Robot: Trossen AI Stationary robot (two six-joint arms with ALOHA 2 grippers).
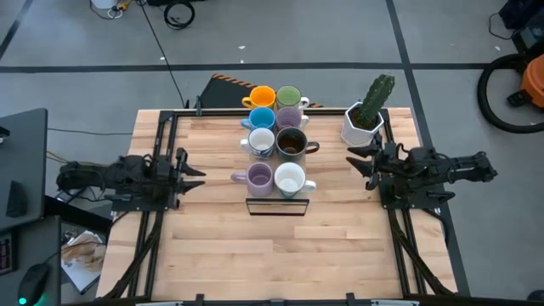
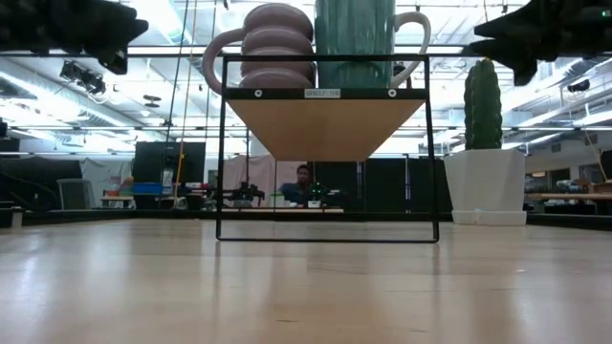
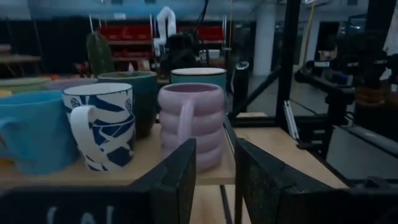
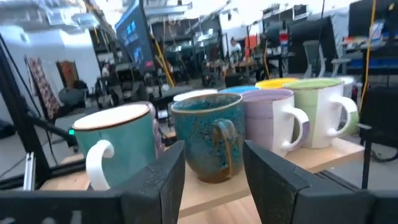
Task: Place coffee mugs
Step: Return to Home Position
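Eight mugs, upright, paired rows, on shelf

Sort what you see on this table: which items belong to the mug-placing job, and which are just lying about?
Job: orange mug, green mug, blue mug, plain purple mug, patterned white mug, dark mug, ribbed purple mug, teal mug, shelf, left end effector, right end effector.
Lying about: cactus planter.

No writing could be read anywhere. A small white label sat on the front rail of the shelf, its print too small to make out. Pale marks on the body of the left gripper were blurred beyond reading.
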